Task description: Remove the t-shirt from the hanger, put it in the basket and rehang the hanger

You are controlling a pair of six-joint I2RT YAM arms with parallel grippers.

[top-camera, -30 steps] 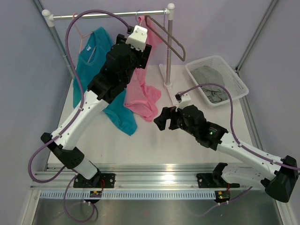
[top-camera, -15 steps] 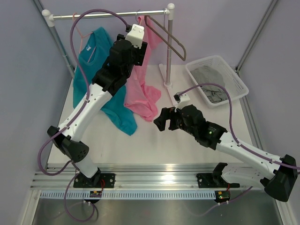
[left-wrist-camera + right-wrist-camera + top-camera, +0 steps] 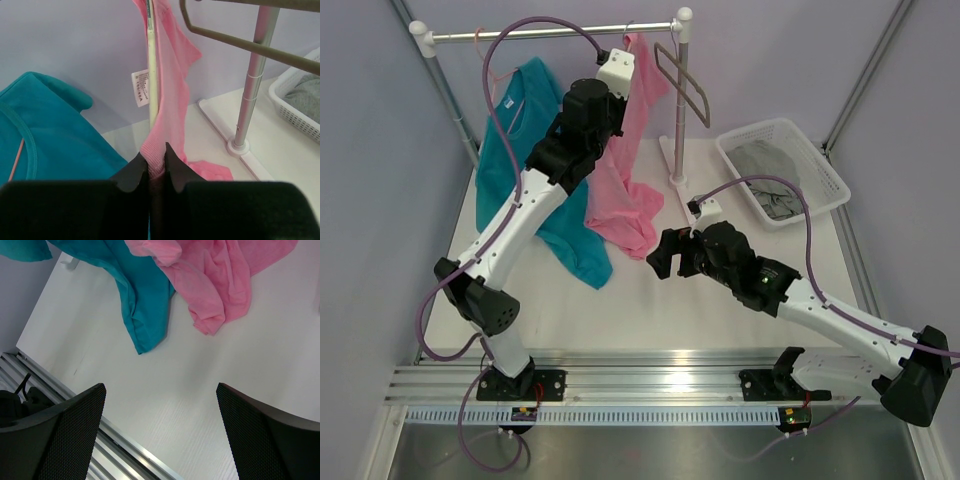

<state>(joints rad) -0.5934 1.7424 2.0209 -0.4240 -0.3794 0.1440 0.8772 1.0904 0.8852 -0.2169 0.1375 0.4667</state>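
The pink t-shirt (image 3: 638, 98) hangs from the rail, and its lower part lies bunched on the table (image 3: 626, 215). In the left wrist view the pale cream hanger (image 3: 152, 70) shows as a slim upright bar inside the t-shirt (image 3: 172, 75), beside a white label. My left gripper (image 3: 156, 151) is shut on the ribbed pink collar edge; in the top view it (image 3: 623, 82) is high up against the shirt near the rail. My right gripper (image 3: 160, 388) stands open over bare table, its jaws wide apart and holding nothing; it (image 3: 665, 256) sits just right of the shirt's hem.
A teal t-shirt (image 3: 520, 120) hangs left of the pink one on a thin pink hanger (image 3: 485, 55). A dark grey-brown hanger (image 3: 686, 85) hangs by the rack's right post (image 3: 680, 110). A white basket (image 3: 825, 180) with a grey garment (image 3: 770, 180) stands at the right.
My left gripper has moved down and closed on the pink collar. The dark hanger has swung round. The right arm has stayed still.
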